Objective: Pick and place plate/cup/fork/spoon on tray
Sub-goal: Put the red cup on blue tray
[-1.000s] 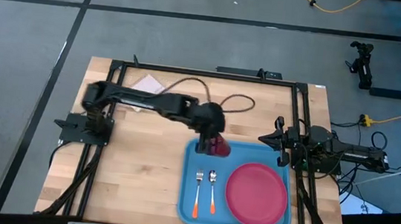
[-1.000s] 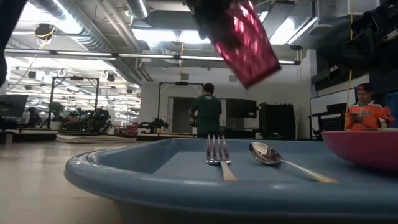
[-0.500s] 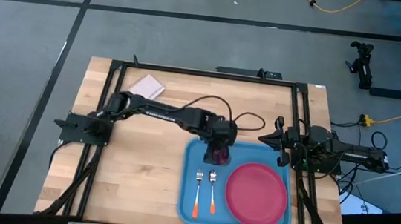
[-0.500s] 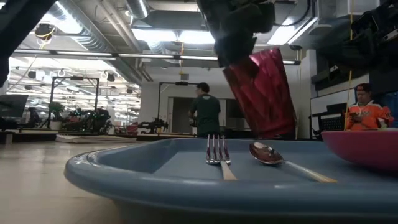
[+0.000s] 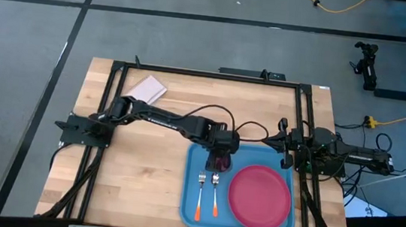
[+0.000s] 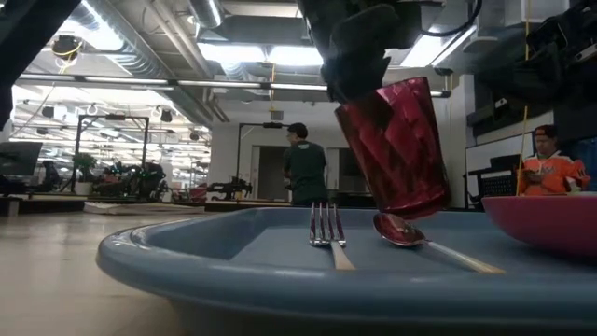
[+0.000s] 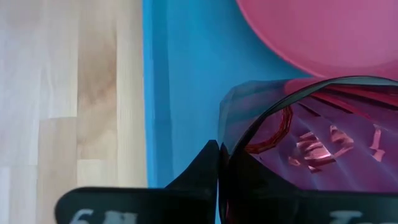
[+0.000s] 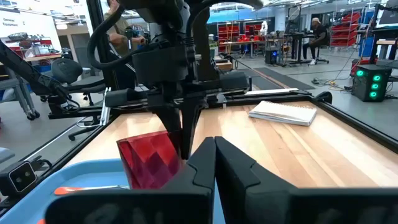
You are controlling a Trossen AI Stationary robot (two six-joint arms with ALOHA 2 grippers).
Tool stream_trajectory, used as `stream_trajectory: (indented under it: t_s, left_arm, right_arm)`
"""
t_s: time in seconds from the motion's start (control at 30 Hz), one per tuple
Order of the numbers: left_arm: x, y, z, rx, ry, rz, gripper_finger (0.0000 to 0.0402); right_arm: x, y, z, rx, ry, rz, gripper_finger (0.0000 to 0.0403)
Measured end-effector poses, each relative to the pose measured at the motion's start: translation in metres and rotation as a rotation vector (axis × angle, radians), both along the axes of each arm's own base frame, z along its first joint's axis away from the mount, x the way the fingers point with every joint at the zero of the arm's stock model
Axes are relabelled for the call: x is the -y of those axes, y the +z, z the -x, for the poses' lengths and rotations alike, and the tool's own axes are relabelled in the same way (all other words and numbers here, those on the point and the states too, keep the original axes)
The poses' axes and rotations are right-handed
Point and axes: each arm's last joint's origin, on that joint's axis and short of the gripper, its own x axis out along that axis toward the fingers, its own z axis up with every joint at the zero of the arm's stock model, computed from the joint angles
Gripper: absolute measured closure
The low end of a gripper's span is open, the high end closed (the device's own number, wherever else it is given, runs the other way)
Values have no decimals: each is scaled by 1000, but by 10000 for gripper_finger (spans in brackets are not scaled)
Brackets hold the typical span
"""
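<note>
Hanging from left tool: cup

Bright, even ceiling strip lights flood the room in the low view, leaving soft shadows on the tray, whose near rim is blurred, while the translucent cup glints and the left wrist view's close-up is soft

a: what moved?
b: the left gripper came forward over the tray and sank, carrying the cup.
a: and the cup?
b: it was tipped up high; now it's nearly upright, low, just behind the spoon.
</note>
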Motion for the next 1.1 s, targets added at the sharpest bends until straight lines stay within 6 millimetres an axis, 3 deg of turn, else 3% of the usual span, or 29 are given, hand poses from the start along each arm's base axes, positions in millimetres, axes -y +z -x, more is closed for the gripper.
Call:
stream_trajectory:
  t_s: [0.37, 0.83, 1.1]
  left_arm:
    - [-3, -13, -6, -13, -8, -34, 376]
    - [-4, -11, -7, 9, -2, -68, 354]
    - [-4, -9, -9, 36, 9, -84, 321]
  right_arm:
    - [0, 0, 0, 0, 0, 0, 391]
    - [0, 0, 0, 0, 0, 0, 391]
    - [0, 0, 0, -1, 0, 0, 391]
